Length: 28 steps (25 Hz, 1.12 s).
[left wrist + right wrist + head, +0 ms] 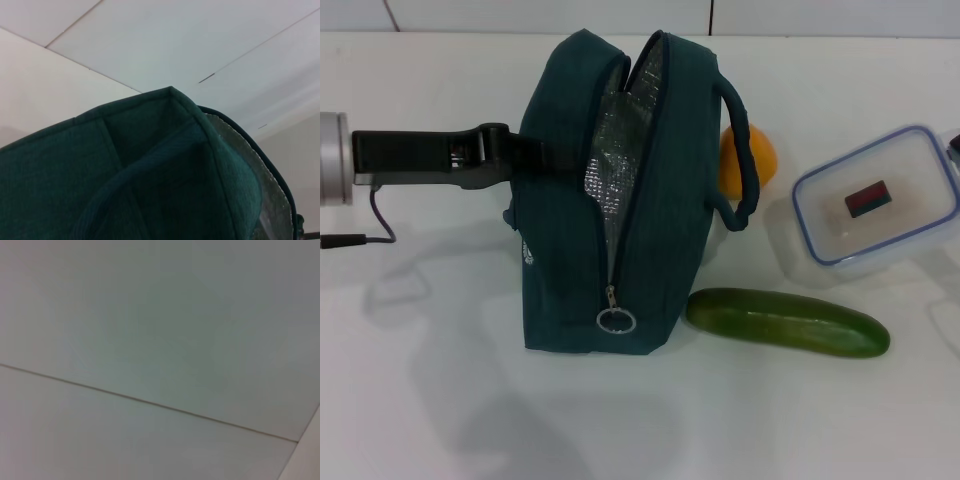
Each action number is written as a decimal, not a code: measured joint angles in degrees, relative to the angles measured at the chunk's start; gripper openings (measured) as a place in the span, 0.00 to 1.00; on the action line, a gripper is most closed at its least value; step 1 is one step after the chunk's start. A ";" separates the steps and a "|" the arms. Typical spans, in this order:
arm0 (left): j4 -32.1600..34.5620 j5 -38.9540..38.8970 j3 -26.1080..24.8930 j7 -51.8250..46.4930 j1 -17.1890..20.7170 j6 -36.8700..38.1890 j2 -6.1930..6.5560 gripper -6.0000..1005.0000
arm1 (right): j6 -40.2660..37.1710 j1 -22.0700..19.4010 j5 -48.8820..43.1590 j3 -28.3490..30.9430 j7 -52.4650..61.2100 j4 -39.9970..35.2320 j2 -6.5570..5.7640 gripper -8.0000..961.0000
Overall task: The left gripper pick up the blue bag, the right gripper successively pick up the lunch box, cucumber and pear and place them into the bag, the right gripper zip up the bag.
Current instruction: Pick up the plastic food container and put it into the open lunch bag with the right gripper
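Note:
The blue bag (560, 250) stands upright on the white table, its zipper open and the silver lining (610, 170) showing. My left gripper (525, 155) reaches in from the left and is shut on the bag's upper side. The bag's fabric and handle strap (150, 175) fill the left wrist view. A clear lunch box (875, 205) with a blue-rimmed lid is held up by my right gripper to the right of the bag. In front of the lunch box lies the green cucumber (785, 322). The yellow-orange pear sits behind the bag's right handle, partly hidden. My right gripper is out of view.
A metal ring zipper pull (616, 320) hangs at the bag's near end. A black cable (360, 238) hangs from my left arm at the left. The right wrist view shows only a white surface with a seam (150, 402).

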 joint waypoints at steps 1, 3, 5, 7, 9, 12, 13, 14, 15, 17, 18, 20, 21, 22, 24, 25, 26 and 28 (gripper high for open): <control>0.00 0.00 0.00 0.00 0.00 0.00 0.00 0.05 | -0.10 -0.08 0.23 0.00 0.43 0.02 -0.03 0.11; -0.13 0.00 -0.04 0.26 0.00 0.00 0.14 0.05 | -0.20 -0.17 0.44 0.00 0.91 0.10 -0.03 0.11; -0.65 0.00 -0.21 0.93 -0.01 -0.03 0.25 0.05 | -0.45 -0.29 1.02 0.00 2.01 0.56 0.06 0.11; -1.25 0.00 -0.27 1.53 -0.04 -0.06 0.29 0.05 | -0.94 -0.30 1.91 0.00 2.40 1.42 0.11 0.11; -1.51 0.00 -0.23 1.96 -0.07 -0.08 0.27 0.05 | -1.30 -0.31 2.55 0.00 2.98 1.99 0.14 0.11; -1.58 0.00 -0.18 2.58 -0.10 -0.09 0.23 0.05 | -1.92 -0.31 3.23 0.00 3.99 2.24 0.26 0.11; -1.58 0.00 -0.18 2.77 -0.13 -0.10 0.23 0.05 | -2.35 -0.31 3.50 0.00 4.46 2.26 0.34 0.11; -1.58 0.01 -0.15 3.03 -0.13 -0.10 0.23 0.05 | -2.56 -0.31 3.60 0.00 4.66 2.28 0.37 0.11; -1.58 0.01 -0.15 3.03 -0.13 -0.10 0.23 0.05 | -2.77 -0.31 3.70 0.00 5.06 2.29 0.39 0.11; -1.58 0.02 -0.05 3.37 -0.10 -0.10 0.23 0.05 | -3.08 -0.31 3.96 0.00 5.68 2.31 0.44 0.11; -1.58 0.02 -0.03 3.52 -0.08 -0.10 0.22 0.05 | -3.26 -0.29 4.19 0.00 5.90 2.43 0.46 0.11; -1.58 0.03 0.00 3.87 -0.04 -0.10 0.13 0.05 | -3.55 -0.12 4.58 0.00 6.11 2.95 0.48 0.11; -1.58 0.03 -0.01 4.06 -0.03 -0.10 0.11 0.05 | -3.62 0.01 4.76 0.00 6.13 3.29 0.48 0.11; -1.57 0.03 -0.02 4.31 0.00 -0.10 0.06 0.05 | -3.62 0.14 4.89 0.00 6.13 3.57 0.47 0.11; -1.61 0.03 -0.05 4.86 0.01 -0.12 0.00 0.05 | -3.63 0.22 5.01 0.00 6.18 3.88 0.47 0.11; -1.75 0.03 -0.08 5.01 -0.01 -0.17 0.00 0.05 | -3.62 0.23 5.01 0.00 6.20 3.99 0.48 0.11; -2.17 0.03 -0.15 5.28 -0.14 -0.21 0.04 0.05 | -3.63 0.25 5.03 0.00 6.25 4.16 0.51 0.11; -3.08 0.03 -0.24 5.64 -0.41 -0.24 0.19 0.05 | -3.63 0.29 5.07 0.00 6.34 4.42 0.54 0.11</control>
